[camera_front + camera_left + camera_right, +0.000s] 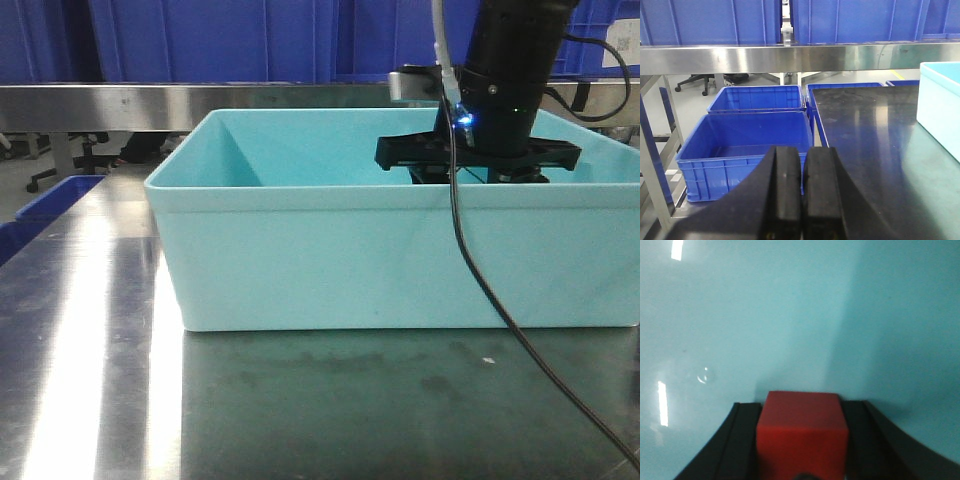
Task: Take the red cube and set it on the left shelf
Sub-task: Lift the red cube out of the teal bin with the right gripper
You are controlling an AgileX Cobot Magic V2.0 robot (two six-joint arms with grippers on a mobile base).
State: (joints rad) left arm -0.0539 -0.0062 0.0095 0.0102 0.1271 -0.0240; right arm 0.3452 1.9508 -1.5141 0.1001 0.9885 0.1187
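The red cube (802,432) fills the gap between the two black fingers of my right gripper (801,409), which is shut on it inside the pale teal tub (765,315). From the front, the right arm (500,90) reaches down into the tub (400,270), and the tub wall hides the fingertips and the cube. My left gripper (802,152) is shut on nothing, hovering near the table's left edge. The left shelf (765,57) is a brushed steel rail straight ahead of it, with blue crates (710,20) on it. The same shelf (150,105) runs behind the tub.
A glossy steel tabletop (300,400) carries the tub. Open blue crates (745,145) stand on the floor left of the table, below the shelf. A black cable (500,310) hangs from the right arm across the tub's front. An office chair (695,80) stands behind.
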